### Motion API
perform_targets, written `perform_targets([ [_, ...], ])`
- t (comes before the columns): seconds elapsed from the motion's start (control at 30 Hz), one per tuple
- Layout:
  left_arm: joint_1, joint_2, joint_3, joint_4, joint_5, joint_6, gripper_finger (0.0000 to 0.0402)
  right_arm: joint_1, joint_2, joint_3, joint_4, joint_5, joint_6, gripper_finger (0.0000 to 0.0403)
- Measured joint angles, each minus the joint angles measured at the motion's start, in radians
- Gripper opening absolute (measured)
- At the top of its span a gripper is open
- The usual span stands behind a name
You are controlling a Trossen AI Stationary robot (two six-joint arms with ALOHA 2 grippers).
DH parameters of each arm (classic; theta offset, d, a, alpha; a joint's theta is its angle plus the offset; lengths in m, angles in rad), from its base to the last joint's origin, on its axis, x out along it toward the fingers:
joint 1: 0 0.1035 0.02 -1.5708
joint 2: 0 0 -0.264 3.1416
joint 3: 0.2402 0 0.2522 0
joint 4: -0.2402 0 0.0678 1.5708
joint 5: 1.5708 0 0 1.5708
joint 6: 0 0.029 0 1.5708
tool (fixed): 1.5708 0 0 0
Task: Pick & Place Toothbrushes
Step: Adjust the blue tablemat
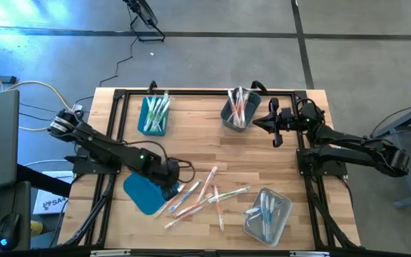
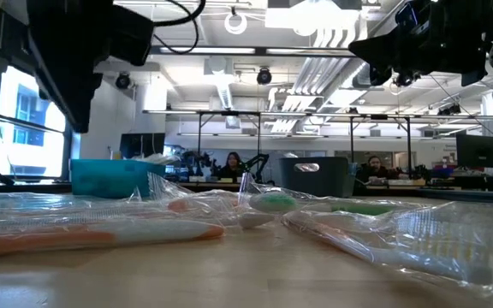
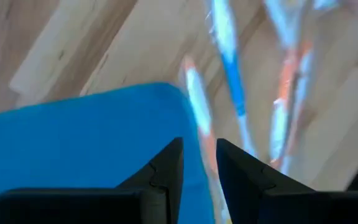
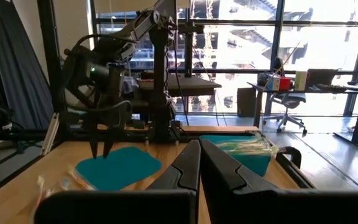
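bins: 3 [image 1: 155,116] | lid: 1 [image 1: 143,193] | left fingers [image 3: 199,163] slightly parted, empty | right fingers [image 4: 200,163] clenched

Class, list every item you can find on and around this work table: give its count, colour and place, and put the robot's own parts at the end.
Loose toothbrushes: about seven, pale with pink-orange, blue or green parts, scattered at the near middle of the table.
Teal bin: one, far left, holding toothbrushes.
Grey bin: one, far middle, holding toothbrushes.
Clear bin: one, near right, holding a few toothbrushes.
Teal lid: one, flat, near left beside the loose pile.
Table: one, pale wood, black frame.
People: two, seated far behind in the low view.
Left gripper: dark, fingers slightly apart, low over the lid's edge.
Right gripper: dark, fingers together, raised at the far right.
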Motion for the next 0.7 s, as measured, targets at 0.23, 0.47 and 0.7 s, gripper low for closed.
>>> perform_targets([
  [0.23,-0.008,0.097,-0.003,-0.212,0.001,-0.177,0.0092,0.0,0.0,0.0,0.0,-0.001,0.0,0.0004],
  [0.47,-0.006,0.183,-0.003,-0.233,0.0,-0.178,0.0092,0.0,0.0,0.0,0.0,0.0,-0.006,0.0004],
  [0.7,-0.006,0.259,-0.003,-0.182,0.004,-0.137,0.0092,0.0,0.0,0.0,0.0,0.001,-0.008,0.0004],
])
